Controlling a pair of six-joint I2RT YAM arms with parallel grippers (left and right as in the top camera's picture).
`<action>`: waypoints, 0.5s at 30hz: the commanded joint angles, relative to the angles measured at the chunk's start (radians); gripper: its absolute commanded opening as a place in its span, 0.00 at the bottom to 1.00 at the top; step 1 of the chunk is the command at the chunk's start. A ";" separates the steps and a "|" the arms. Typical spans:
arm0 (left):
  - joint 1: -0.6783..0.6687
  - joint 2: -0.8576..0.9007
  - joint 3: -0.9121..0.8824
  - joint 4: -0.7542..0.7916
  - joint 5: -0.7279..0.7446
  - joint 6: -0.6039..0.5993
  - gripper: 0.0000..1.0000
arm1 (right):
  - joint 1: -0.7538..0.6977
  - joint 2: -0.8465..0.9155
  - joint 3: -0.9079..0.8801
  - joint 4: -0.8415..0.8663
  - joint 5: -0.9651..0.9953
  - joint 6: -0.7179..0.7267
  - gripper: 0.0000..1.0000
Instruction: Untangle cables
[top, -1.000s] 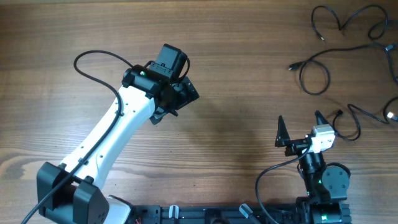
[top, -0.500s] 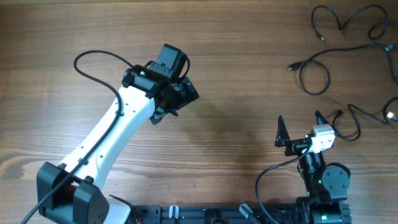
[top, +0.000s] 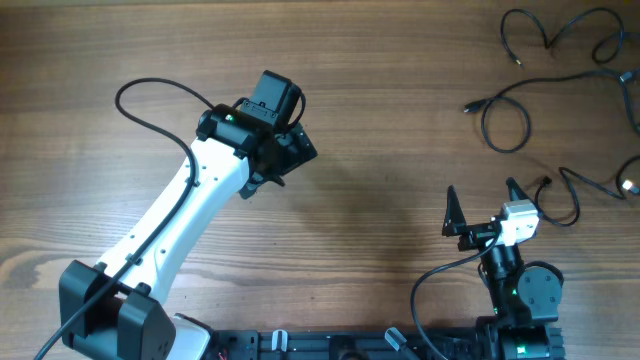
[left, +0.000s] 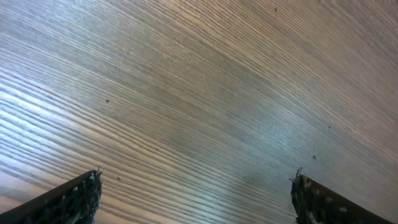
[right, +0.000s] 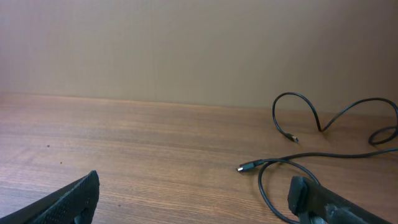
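both my left fingers (left: 74, 202) and right fingers (right: 68, 202) were spread wide, holding nothing. the cables (top: 472, 105) lay at the far right corner of the bench (top: 400, 60) as loose, mostly separate strands, so i judged the untangling all but done.

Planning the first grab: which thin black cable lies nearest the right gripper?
The lowest thin black cable in the overhead view, its plug end just beside the open right gripper; the others lie farther away.

Table (top: 400, 130): brown wood, fine streaked grain, beneath my fingers.
Cables (right: 249, 165): black, beyond my right fingers (right: 68, 200).
Right fingers and left fingers (left: 71, 199): black, pebbled texture.
My left arm (top: 190, 215): white shell, black joints.
Wall (right: 186, 43): plain beige.
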 joint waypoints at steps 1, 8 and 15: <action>-0.019 -0.003 -0.026 -0.009 -0.049 0.009 1.00 | -0.004 -0.012 -0.001 0.003 0.010 -0.010 1.00; -0.029 -0.149 -0.249 0.048 -0.067 0.008 1.00 | -0.004 -0.012 -0.001 0.003 0.010 -0.010 1.00; -0.023 -0.483 -0.505 0.286 -0.070 0.172 1.00 | -0.004 -0.012 -0.001 0.003 0.010 -0.010 1.00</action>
